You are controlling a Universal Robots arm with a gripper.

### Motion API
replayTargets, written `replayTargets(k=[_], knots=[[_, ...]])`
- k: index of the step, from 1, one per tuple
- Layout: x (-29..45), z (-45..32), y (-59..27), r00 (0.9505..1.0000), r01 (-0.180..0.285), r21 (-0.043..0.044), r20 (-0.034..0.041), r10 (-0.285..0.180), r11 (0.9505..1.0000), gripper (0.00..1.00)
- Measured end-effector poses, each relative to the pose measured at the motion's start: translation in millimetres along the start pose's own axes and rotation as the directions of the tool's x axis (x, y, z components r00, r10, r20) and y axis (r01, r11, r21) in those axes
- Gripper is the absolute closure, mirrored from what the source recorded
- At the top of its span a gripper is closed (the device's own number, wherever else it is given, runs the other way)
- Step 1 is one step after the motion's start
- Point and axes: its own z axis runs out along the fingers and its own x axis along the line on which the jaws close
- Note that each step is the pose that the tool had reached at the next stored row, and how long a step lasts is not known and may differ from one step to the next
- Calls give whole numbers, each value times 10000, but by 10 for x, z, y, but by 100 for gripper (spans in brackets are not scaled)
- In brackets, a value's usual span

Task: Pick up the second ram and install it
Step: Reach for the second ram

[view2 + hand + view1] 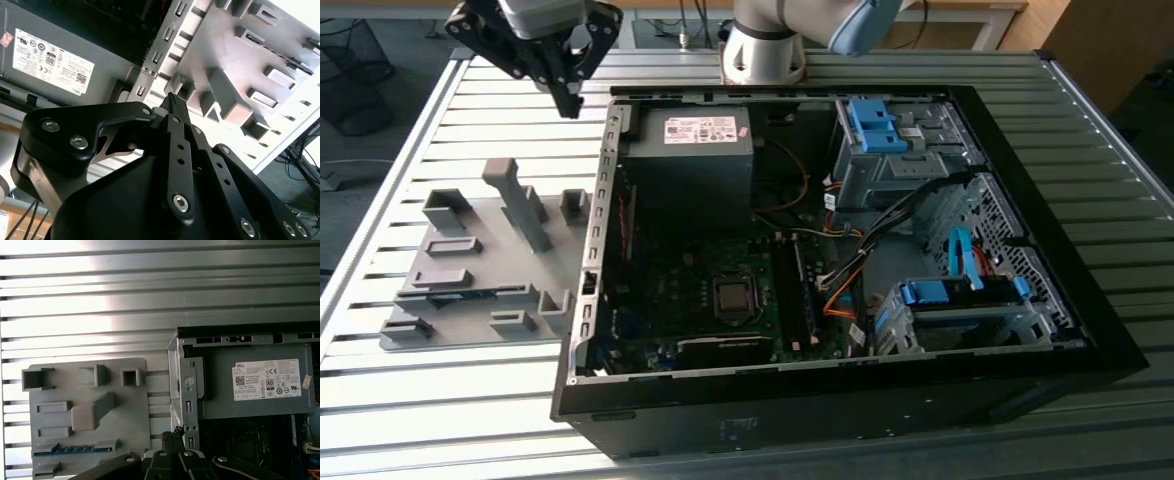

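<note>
Our tool point(570, 102) hangs above the ribbed metal table point(440, 400), fingers pressed together on nothing. It is near the back corner of the open computer case point(1067, 330), at the exterior view's left. The second ram point(72, 450) sits in a slot of the grey holder point(478, 225) beside the case, well apart from the tool. Beyond the table we see wooden furniture point(1107, 45) and cables point(297, 157) on the floor.

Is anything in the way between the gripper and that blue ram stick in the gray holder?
Nothing visible is. The gripper hangs in open air near the case's corner, and the ram sits in a slot of the holder with its top edge bare. The holder's tall post stands beside that slot, not over it.
</note>
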Motion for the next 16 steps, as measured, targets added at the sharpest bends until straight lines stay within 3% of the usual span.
replayTargets(k=[12,16], knots=[[465,2,-36,10000,-1,0,1,1,10000,90],[565,1,-43,10000,-1,1,-1,1,10000,90]])
